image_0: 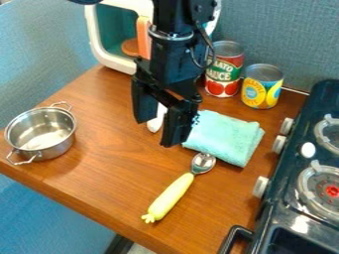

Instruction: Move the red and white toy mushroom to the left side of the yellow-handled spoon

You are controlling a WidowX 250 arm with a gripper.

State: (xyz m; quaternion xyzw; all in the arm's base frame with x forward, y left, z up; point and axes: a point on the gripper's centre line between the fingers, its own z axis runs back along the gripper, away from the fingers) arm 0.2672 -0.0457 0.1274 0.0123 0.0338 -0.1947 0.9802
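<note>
Camera view: the black gripper (pixel 157 131) is hanging near the upper centre of the frame, its fingers standing apart. A white object (pixel 155 123) is showing between them; whether they are touching it, I cannot tell. A folded turquoise cloth (pixel 226 137) is lying just right, the yellow-handled spoon (pixel 173 194) below it. A pot (pixel 42 133) is sitting at left, two cans (pixel 262 88) upper right.

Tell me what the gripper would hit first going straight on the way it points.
Pointing down, the gripper would probably meet the white object seen between its fingers, or else the table beside the cloth; its height above them is unclear.
</note>
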